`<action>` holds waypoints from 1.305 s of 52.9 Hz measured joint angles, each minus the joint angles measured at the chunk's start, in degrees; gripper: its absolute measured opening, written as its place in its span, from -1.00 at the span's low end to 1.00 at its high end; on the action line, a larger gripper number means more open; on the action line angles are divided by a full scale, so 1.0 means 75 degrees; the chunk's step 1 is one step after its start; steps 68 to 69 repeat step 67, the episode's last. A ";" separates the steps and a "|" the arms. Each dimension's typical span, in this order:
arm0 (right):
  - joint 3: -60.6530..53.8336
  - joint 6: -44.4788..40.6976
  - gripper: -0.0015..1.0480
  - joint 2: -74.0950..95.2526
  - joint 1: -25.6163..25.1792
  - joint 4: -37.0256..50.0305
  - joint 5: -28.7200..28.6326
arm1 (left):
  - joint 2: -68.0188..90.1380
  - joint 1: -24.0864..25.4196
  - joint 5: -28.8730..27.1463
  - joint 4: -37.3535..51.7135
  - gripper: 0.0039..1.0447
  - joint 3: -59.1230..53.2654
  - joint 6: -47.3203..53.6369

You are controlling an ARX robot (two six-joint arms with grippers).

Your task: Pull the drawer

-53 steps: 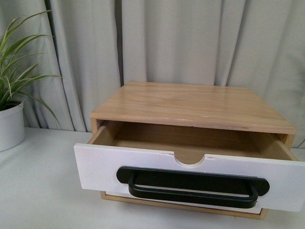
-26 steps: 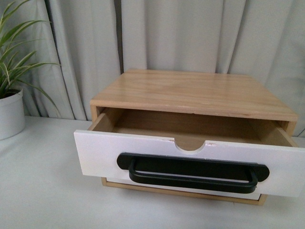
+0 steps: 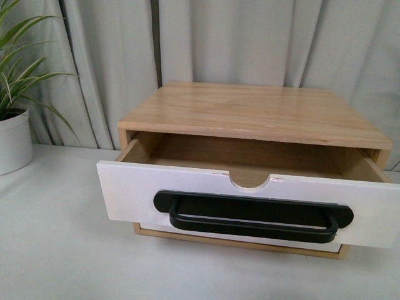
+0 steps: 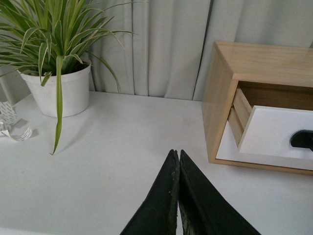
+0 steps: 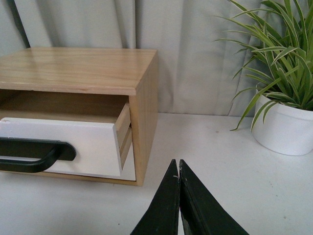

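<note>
The drawer stands pulled partway out of the light wooden cabinet. Its white front carries a long black bar handle and a half-round notch in the top edge. The wooden inside shows behind the front. Neither arm appears in the front view. My left gripper is shut with nothing in it, over the white table to the left of the cabinet. My right gripper is shut and empty, over the table to the right of the cabinet. Neither touches the drawer.
A plain white drawer front without a handle sits under the pulled drawer. A potted plant in a white pot stands at the left; another white pot stands at the right. Grey curtains hang behind. The table is white.
The cabinet and the plant sit higher in the front view than a second ago, as if the camera has tilted down. The drawer stays out by the same amount.
</note>
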 joint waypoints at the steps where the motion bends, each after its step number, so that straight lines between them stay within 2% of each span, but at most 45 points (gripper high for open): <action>1: 0.0000 0.0000 -0.97 -0.0003 0.0000 0.0000 0.0000 | 0.0000 0.0003 0.0003 0.0000 -0.93 0.0000 -0.0003; 13: 0.0000 0.0000 -0.97 -0.0017 0.0000 0.0006 0.0000 | 0.0000 0.0017 -0.0003 0.0000 -0.93 0.0000 -0.0003; 14: 0.0000 -0.0006 -0.96 -0.0017 0.0000 0.0006 0.0000 | 0.0000 0.0017 -0.0003 0.0000 -0.88 0.0000 -0.0012; 17: 0.0000 0.0000 -0.70 -0.0017 0.0000 0.0006 0.0000 | 0.0000 0.0017 -0.0003 0.0000 -0.64 0.0000 -0.0009; 42: 0.0000 0.0003 0.84 -0.0017 0.0000 0.0006 0.0000 | 0.0000 0.0017 -0.0003 0.0000 0.93 0.0000 -0.0003; 46: 0.0000 0.0015 0.82 -0.0017 0.0000 0.0006 0.0000 | 0.0000 0.0017 -0.0003 0.0000 0.88 0.0000 -0.0009; 69: 0.0000 0.0015 0.83 -0.0017 0.0000 0.0006 0.0000 | 0.0000 0.0017 -0.0003 0.0000 0.89 0.0000 -0.0009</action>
